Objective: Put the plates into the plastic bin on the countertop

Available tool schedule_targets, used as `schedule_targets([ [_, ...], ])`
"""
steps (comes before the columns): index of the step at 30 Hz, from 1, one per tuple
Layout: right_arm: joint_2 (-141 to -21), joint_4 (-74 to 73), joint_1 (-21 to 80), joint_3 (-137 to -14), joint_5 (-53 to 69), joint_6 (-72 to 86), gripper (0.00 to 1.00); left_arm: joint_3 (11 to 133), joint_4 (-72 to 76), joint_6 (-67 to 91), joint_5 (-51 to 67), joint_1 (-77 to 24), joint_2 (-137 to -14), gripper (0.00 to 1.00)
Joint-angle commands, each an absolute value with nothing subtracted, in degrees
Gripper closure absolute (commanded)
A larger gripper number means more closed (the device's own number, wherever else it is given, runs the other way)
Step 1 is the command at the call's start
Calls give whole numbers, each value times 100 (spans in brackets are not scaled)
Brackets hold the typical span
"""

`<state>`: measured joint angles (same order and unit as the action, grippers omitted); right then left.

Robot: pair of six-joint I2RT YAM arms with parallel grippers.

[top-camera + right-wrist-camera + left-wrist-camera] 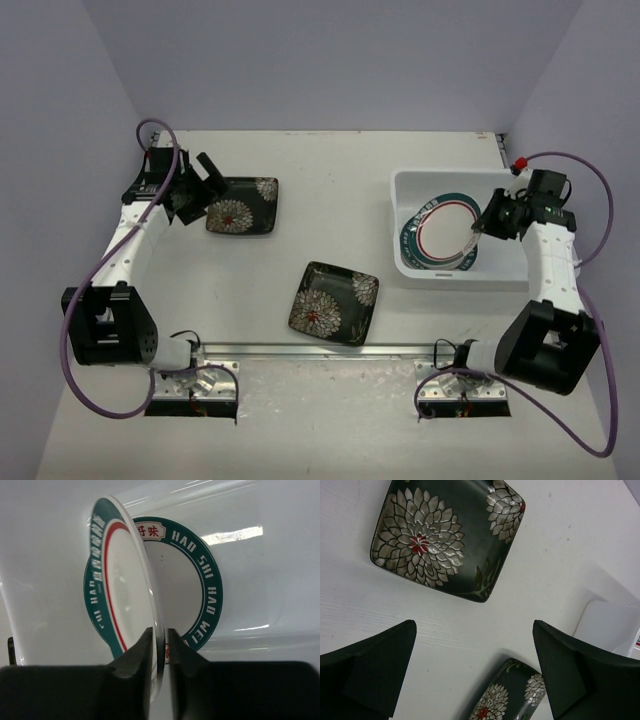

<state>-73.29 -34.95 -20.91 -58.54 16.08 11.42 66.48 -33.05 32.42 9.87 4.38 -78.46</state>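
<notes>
Right of the top view: the right hand [159, 636], clamped on the rim of a teal-and-red round plate [120, 580], holds it on edge inside the plastic bin [440, 181] against a teal-rimmed plate [202, 560]. Lowering and release look next. Upper left, the left hand [474, 627] gapes wide and empty beside a black square plate [243, 205]. A second black plate [335, 302] waits mid-desk [330, 170], with no obstacle apparent.

Far black plate [243, 205]: square and shiny with flowers; it lay flat on the far left of the countertop [330, 160].
Near black plate [335, 302]: same look; it lay flat near the middle, close to the front.
Bin [440, 180]: a white tub on the right.
Teal plate [185, 590]: round; it lay in the bin.
Red-ring plate [125, 585]: round and white, tilted up on its edge over the teal plate, pinched by the right gripper [160, 647].
</notes>
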Motion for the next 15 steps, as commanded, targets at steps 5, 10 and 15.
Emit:
schedule_targets([
  [5, -7963, -3787, -2109, -6573, 1900, 1142, 14, 6953, -3014, 3120, 1010, 369, -7972, 0],
  [10, -7884, -4186, -2109, -6969, 1420, 1306, 1, 6814, -2979, 2772, 1084, -307, -8031, 0],
  [15, -8037, -4772, -2068, -7704, 1160, 1401, 1, 6513, -3129, 2541, 1023, -1226, -8244, 0],
])
